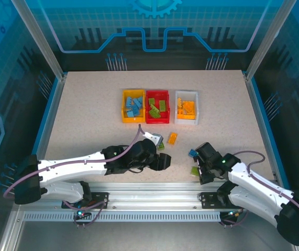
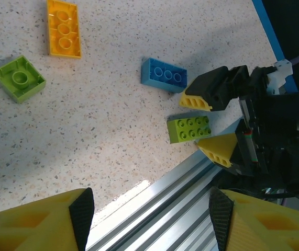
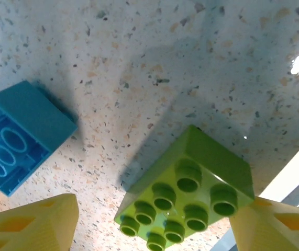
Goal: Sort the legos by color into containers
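Note:
Three containers stand in a row at mid-table: a yellow bin (image 1: 133,106) holding blue legos, a red bin (image 1: 157,106) holding green ones, and a white bin (image 1: 186,106) holding orange ones. Loose on the table lie an orange brick (image 1: 173,138) (image 2: 63,34), a small green brick (image 1: 161,146) (image 2: 19,78), a blue brick (image 1: 192,152) (image 2: 163,75) (image 3: 18,136) and a green eight-stud brick (image 1: 195,170) (image 2: 189,128) (image 3: 188,193). My right gripper (image 1: 198,168) (image 3: 154,230) is open and straddles that eight-stud brick, with a gap on its left side. My left gripper (image 1: 165,161) (image 2: 150,219) is open and holds nothing.
The table's front edge and an aluminium rail (image 2: 191,193) run just below both grippers. My two grippers are close together, with the right one's yellow fingers (image 2: 195,99) showing in the left wrist view. Glass walls (image 1: 50,63) enclose the table's sides and back.

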Tool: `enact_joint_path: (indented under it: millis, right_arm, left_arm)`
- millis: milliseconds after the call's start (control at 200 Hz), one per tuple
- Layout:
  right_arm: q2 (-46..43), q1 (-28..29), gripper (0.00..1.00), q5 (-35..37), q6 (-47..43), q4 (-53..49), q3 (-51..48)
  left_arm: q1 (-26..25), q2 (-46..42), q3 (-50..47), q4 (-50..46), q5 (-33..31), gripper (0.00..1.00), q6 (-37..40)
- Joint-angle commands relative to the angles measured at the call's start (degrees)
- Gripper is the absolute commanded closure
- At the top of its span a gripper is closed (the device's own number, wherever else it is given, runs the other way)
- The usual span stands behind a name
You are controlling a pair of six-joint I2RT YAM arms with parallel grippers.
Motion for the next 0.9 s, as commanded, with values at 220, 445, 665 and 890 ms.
enact_joint_path:
  millis: [220, 445, 665, 890]
  right_arm:
    - [3.6, -3.6, 0.43, -2.0, 0.3, 2.7, -1.7]
    - [6.9, -3.9, 0.69, -1.7, -2.0, 4.5, -0.8]
    - [2.7, 0.9, 0.82, 11.3, -17.7, -3.5, 13.6]
    - [20.8, 4.6, 0.79, 11.6, -46.7, 0.2, 36.5]
  left_arm:
    - [-0.7, -0.3, 2.4, -1.0, -2.5, 0.37, 1.6]
    - [-0.3, -3.5, 2.2, -3.5, -6.1, 0.36, 0.6]
    - [7.3, -10.3, 5.1, -10.4, -4.8, 0.33, 0.9]
    - [19.4, -13.2, 9.1, -17.2, 0.6, 0.31, 1.4]
